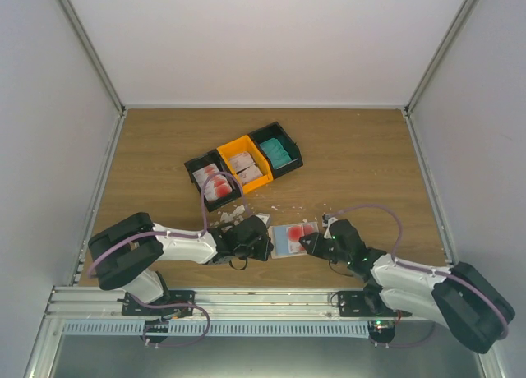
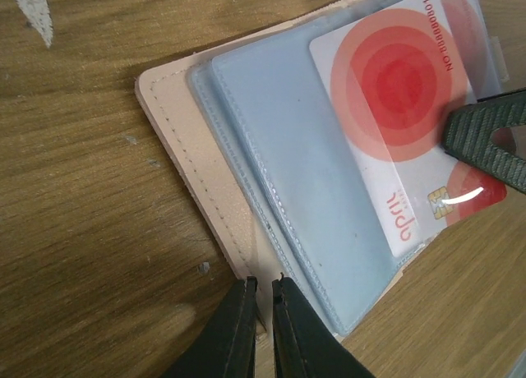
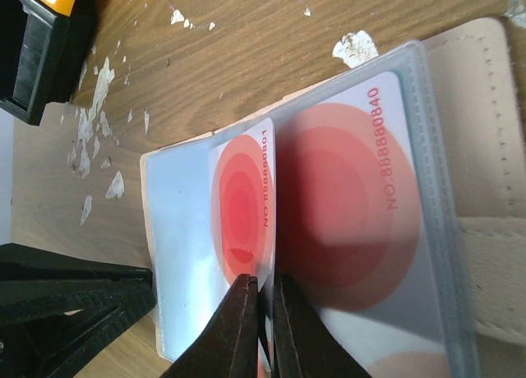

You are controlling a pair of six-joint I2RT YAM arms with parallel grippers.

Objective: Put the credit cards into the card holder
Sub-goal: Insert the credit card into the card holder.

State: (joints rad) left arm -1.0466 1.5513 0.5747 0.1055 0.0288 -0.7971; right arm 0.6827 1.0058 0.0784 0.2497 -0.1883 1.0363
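Card holder [image 1: 289, 240] lies open at the table's [image 1: 353, 148] near middle, a red-and-white credit card [image 3: 242, 205] seemingly partway into its clear sleeve [image 2: 312, 172]. Right fingers [image 3: 234, 337] pinch the card; left fingers [image 2: 230, 337], nearly closed, clamp the holder's edge. Insertion looks underway; next, slide it deeper.

Black-orange-black bins [image 1: 223, 156] joined, mid-table [image 1: 353, 156]; white scraps [image 3: 115, 183] scattered on wood just beside them.
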